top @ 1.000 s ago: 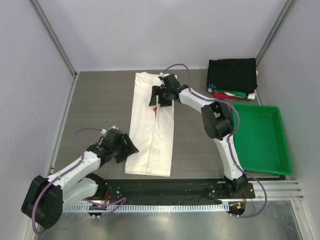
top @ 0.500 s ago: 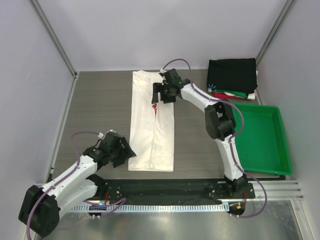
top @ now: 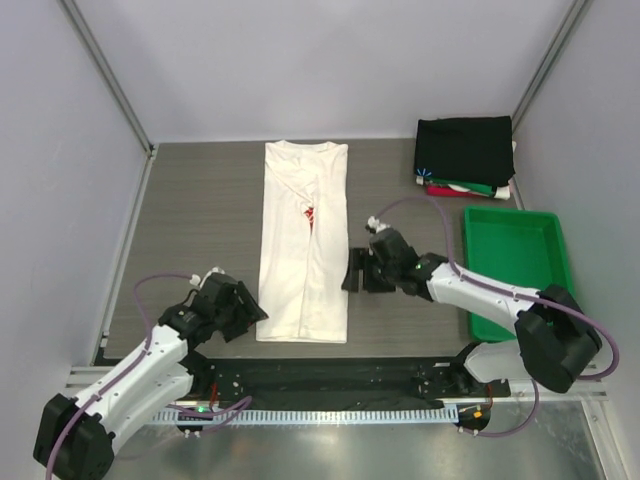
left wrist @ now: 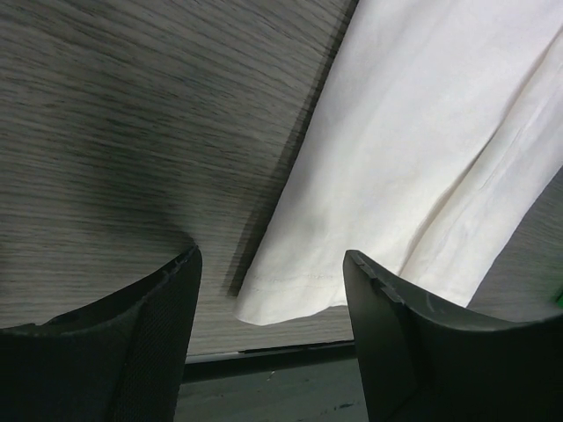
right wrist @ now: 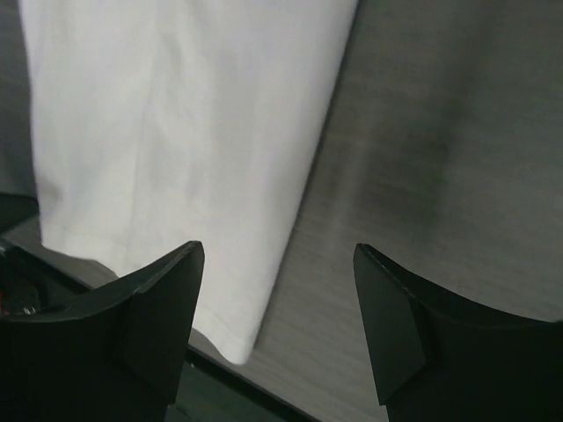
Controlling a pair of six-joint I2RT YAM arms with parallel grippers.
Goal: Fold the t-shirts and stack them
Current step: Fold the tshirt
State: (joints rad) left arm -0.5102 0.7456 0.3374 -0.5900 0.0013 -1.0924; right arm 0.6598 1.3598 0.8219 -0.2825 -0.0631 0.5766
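A white t-shirt lies folded lengthwise into a long narrow strip down the middle of the table, with a bit of red print showing at the fold. My left gripper stands open just left of the shirt's near-left hem corner, touching nothing. My right gripper is open beside the strip's right edge, close to the near hem, and holds nothing. Folded t-shirts are stacked at the back right, a black one on top.
A green plastic tray sits at the right, in front of the stack. Coloured edges of lower shirts peek out under the black one. The black base rail runs along the near edge. Grey walls close in the table.
My right gripper has come away from the shirt's collar end and swung back to the near right side of the strip. The left gripper slid slightly nearer. The shirt now lies straighter.
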